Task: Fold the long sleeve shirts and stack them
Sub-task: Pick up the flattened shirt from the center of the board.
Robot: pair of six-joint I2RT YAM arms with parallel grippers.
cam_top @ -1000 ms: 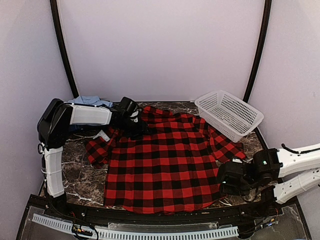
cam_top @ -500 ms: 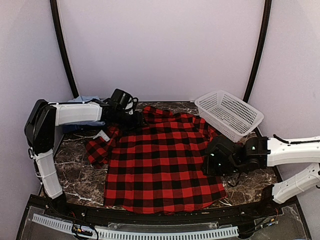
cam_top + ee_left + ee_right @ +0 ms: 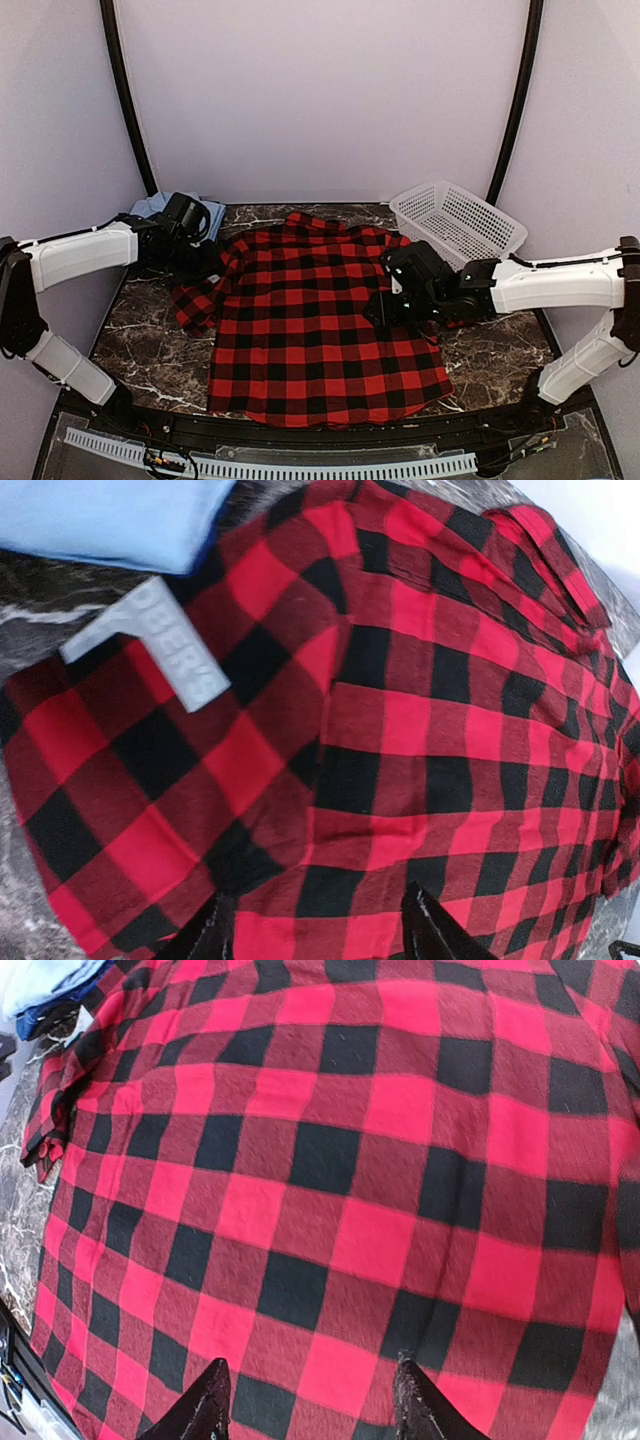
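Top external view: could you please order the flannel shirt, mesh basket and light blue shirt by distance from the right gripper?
1. the red-and-black flannel shirt, directly under the right gripper.
2. the white mesh basket, back right.
3. the light blue shirt, back left corner.

L arm point(image 3: 80, 255) & R arm point(image 3: 550, 285) stretched inward, jaws apart, empty.

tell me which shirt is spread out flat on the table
The red-and-black check flannel shirt; the light blue shirt lies in a small pile at the back left.
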